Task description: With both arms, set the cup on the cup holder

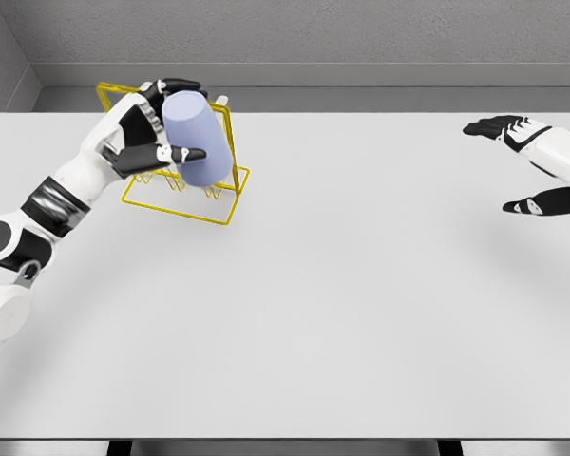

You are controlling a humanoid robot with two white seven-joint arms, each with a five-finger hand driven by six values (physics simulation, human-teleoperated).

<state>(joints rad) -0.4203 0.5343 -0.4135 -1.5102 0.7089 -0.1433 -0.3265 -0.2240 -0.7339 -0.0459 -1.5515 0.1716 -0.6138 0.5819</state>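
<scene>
A pale lavender cup (198, 139) is held tilted at the far left of the table, in front of the yellow wire cup holder (226, 201). My left hand (171, 123) is shut on the cup, fingers over its top and thumb across its front side. The cup overlaps the holder's upright frame; whether it rests on a peg is hidden. My right hand (518, 166) hovers at the far right edge of the table, fingers spread and holding nothing.
The white table (342, 304) stretches wide between the two arms. Grey walls stand behind the table's far edge.
</scene>
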